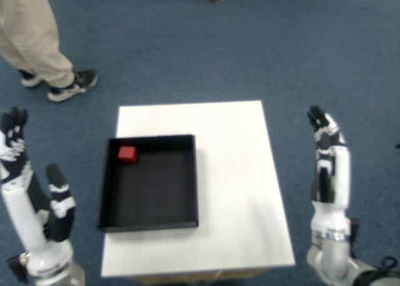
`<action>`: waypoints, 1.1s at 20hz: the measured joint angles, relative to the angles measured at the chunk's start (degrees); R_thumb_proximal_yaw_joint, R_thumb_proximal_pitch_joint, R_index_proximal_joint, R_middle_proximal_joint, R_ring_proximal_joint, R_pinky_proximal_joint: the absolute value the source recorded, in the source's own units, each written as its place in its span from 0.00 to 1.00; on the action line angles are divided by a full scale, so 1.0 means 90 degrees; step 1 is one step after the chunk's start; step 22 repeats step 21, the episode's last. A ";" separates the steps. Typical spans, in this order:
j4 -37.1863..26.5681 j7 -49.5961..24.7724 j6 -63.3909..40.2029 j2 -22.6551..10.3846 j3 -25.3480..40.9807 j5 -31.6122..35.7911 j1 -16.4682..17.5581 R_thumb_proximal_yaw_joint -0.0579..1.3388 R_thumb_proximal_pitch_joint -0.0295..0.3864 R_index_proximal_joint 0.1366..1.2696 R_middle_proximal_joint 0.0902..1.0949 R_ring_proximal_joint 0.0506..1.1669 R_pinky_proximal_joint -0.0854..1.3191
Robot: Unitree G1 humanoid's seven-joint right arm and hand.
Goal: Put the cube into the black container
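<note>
We look down from the robot's head onto a small white table point(231, 173) standing on blue carpet. We take the black container point(149, 220), a shallow square tray, as our landmark; it sits on the table's left half. The red cube point(127, 153) lies inside the container, tucked into its far left corner, touching or nearly touching both walls there. Judging by that, we read the task as done.

Our right hand point(328, 161) is raised beyond the table's right edge, well apart from the container, fingers straight, extended upward and close together, holding nothing. Our left hand point(28, 192) is lifted to the left of the container, off the table, also empty, thumb spread from the fingers.

Beyond the container's far left side, away from the table, a person's legs point(28, 33) in beige trousers and dark shoes stand on the carpet.

What could go wrong from here seems limited. If either arm swings low as it comes down, it could catch the table edge or the container's wall and jolt the cube out of its corner. The person nearby could also be brushed by a wide left arm movement.
</note>
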 measured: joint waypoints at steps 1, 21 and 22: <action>0.0015 0.0058 0.0000 0.0021 0.0070 0.0106 0.0005 0.03 0.52 0.12 0.12 0.14 0.08; 0.0123 0.1316 -0.0115 0.0155 0.0472 0.1501 0.0061 0.03 0.48 0.12 0.13 0.15 0.07; 0.0123 0.1316 -0.0115 0.0155 0.0472 0.1501 0.0061 0.03 0.48 0.12 0.13 0.15 0.07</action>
